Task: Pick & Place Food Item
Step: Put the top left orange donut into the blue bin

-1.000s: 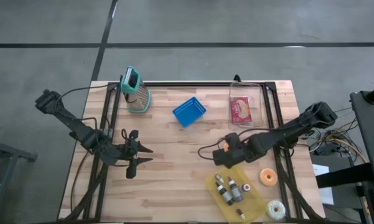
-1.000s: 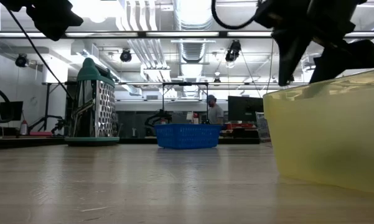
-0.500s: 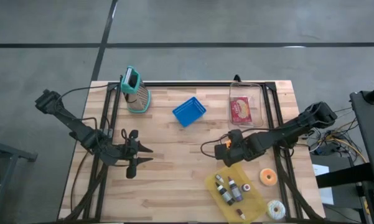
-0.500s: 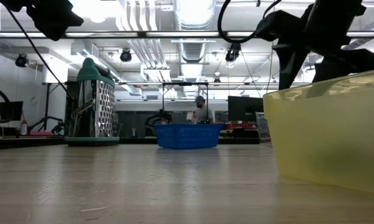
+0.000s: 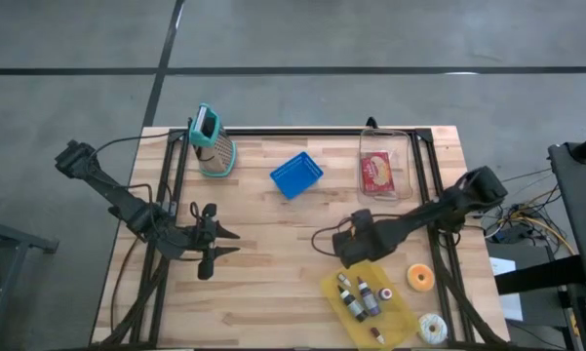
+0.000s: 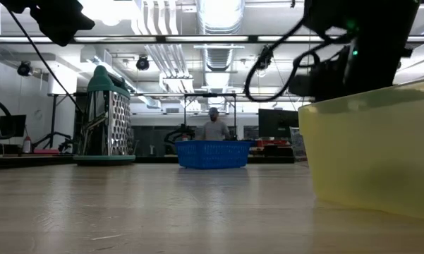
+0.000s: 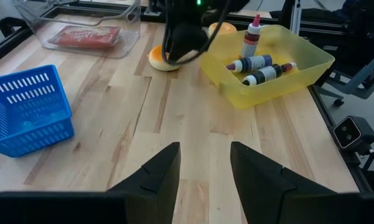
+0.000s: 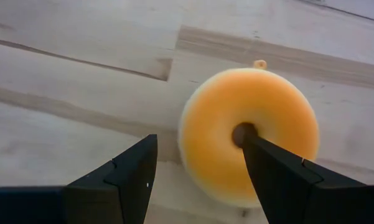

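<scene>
No legible writing is visible. The right gripper (image 8: 196, 171) points down at the tabletop (image 5: 273, 234), jaws released and straddling an orange donut (image 8: 249, 140) lying flat beside the yellow bin (image 5: 371, 304) of small bottles (image 7: 256, 62). The left gripper (image 5: 222, 242) is held well above the tabletop's left half, jaws released.

The high view looks straight down on the whole worktop (image 5: 273, 283). The low view sits at worktop height, facing level into the room, a yellow bin (image 6: 370, 159) close by — the same bin the left wrist view sees farther off. The right wrist view looks closely down on an orange donut (image 8: 249, 134).
</scene>
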You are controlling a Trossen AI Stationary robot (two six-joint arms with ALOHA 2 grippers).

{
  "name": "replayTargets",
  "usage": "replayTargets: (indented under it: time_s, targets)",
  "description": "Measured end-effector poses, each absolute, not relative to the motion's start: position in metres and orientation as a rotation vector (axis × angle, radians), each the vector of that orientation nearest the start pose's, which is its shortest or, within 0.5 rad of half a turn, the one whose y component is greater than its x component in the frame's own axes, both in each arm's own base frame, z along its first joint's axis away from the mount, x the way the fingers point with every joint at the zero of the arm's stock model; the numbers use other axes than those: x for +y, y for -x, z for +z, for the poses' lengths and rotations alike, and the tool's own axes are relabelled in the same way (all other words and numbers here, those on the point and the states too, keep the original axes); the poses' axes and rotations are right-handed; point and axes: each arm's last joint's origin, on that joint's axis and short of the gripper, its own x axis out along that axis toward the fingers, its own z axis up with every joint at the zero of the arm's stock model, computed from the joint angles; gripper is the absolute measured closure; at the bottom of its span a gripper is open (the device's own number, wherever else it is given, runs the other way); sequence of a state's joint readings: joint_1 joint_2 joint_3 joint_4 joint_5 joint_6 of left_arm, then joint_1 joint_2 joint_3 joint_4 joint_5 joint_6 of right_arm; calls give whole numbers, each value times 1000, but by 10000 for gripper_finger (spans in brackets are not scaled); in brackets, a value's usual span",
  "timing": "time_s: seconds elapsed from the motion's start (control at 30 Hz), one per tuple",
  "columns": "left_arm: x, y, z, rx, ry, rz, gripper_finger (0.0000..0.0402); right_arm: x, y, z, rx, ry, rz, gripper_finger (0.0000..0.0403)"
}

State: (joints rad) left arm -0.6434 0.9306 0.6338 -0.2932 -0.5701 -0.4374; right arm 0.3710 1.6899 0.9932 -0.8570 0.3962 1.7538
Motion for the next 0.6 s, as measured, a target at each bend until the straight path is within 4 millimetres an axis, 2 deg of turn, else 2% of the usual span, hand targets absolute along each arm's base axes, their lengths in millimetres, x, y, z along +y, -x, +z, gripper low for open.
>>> replayTargets:
  time_s: [0.23,0.6]
  targets:
    - [-102,-162,250,485,91,38,252,91,-268,142,963,-808,-1190,170]
    - [-101,-162,250,479,87,55,252,91,-270,134,969,-789,-1208,180]
